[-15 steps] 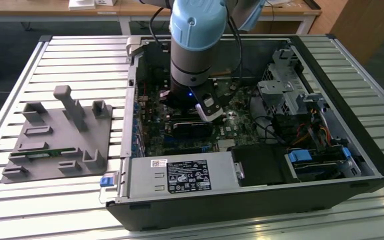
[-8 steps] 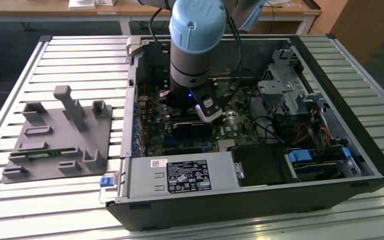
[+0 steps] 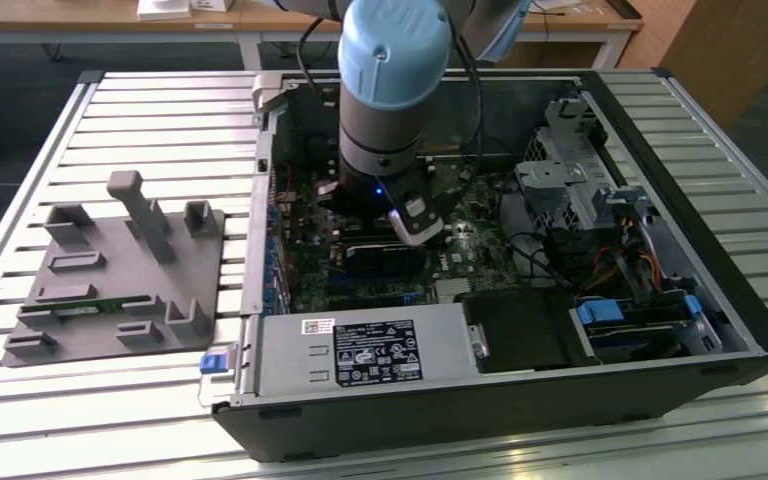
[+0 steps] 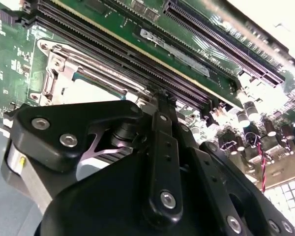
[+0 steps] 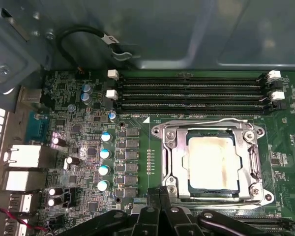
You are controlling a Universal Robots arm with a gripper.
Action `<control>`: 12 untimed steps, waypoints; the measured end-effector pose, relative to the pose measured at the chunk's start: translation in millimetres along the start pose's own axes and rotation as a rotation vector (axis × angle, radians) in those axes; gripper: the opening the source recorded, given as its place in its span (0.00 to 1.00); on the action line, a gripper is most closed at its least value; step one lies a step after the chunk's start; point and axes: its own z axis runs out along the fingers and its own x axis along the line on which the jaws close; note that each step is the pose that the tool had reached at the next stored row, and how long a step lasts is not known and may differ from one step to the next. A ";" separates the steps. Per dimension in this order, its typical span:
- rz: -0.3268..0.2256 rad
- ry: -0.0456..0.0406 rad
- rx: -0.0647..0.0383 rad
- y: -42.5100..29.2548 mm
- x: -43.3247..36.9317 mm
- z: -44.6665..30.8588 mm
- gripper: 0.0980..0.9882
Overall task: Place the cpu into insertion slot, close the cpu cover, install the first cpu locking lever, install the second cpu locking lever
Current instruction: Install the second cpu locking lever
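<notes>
A: In the exterior view we see the arm (image 3: 387,90) reaching down into the open computer case (image 3: 491,400), in the upper middle of the frame. The gripper (image 3: 415,228) hangs over the green motherboard (image 3: 307,285) at the frame's centre. A grey fixture block (image 3: 117,275) sits on the slatted table (image 3: 37,420) at the exterior view's left, close beside the case.

B: What we don't get there is the socket itself. In the first wrist view we have it: the cpu (image 5: 211,163) lies flat in the insertion slot (image 5: 183,164), in the lower right of the frame, its pale top showing through the window of the cpu cover (image 5: 253,162), which lies down over it. The memory slots (image 5: 191,92) run across the frame above it.

A: And the gripper (image 5: 162,209) there sits at the bottom edge, just beside the socket's lower left corner, apart from the chip.

B: In the second wrist view we look past the gripper body (image 4: 157,196), which takes up the lower frame. The cover (image 4: 64,73) shows at the left, just beyond the black linkage.

A: The fingers are closed.
</notes>
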 end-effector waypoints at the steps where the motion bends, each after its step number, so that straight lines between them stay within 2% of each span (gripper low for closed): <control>1: 0.000 0.0001 0.000 -0.2 0.0 0.6 0.01; 6: 0.000 -0.0004 -0.001 -0.1 0.1 0.7 0.01; 12: 0.000 -0.0002 0.001 2.5 0.3 -8.2 0.01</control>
